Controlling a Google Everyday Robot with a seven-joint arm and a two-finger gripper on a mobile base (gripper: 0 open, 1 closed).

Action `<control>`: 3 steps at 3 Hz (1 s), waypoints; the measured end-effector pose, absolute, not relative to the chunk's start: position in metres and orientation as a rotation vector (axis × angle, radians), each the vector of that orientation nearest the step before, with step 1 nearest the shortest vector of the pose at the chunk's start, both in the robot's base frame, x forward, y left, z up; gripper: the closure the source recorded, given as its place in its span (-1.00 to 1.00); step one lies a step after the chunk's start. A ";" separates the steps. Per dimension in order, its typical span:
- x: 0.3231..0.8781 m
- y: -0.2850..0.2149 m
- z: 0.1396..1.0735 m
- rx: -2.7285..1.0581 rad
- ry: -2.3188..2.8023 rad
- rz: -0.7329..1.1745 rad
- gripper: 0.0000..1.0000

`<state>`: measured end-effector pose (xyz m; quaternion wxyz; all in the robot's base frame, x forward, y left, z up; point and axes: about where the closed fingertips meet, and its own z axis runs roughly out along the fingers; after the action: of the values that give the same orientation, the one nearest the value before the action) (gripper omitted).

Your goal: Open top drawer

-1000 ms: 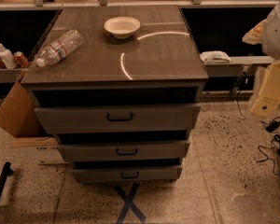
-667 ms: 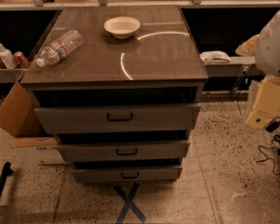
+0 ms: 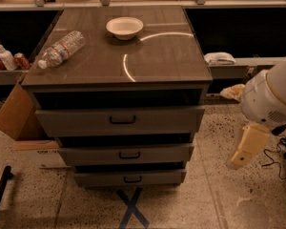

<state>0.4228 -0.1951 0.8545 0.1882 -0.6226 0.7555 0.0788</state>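
You can read no text here; the print on the cardboard box [image 3: 42, 152] is illegible. A taped X [image 3: 132, 207] marks the floor [image 3: 214, 194]. The pincer [image 3: 238, 159] hangs low at right.

top drawer [image 3: 86, 122]: matt grey front, black handle | cabinet top [image 3: 157, 56]: glossy wood grain, light is reflected | bottle [image 3: 62, 49]: clear plastic | box [image 3: 16, 113]: cardboard | gripper [image 3: 244, 149]: smooth cream plastic, seen low, right of the drawers

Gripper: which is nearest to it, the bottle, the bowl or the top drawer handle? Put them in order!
The gripper hangs low, right of the cabinet.
1. Top drawer handle, front middle.
2. Bowl, back of the top.
3. Bottle, left side, lying down.
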 end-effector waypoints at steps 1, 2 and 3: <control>0.422 -0.193 0.856 -1.749 2.119 0.226 -1.00; 0.422 -0.193 0.857 -1.750 2.120 0.225 -1.00; 0.433 -0.181 0.814 -1.815 2.066 0.250 -1.00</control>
<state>0.4330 -0.1808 0.8143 0.1892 -0.6454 0.7347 0.0889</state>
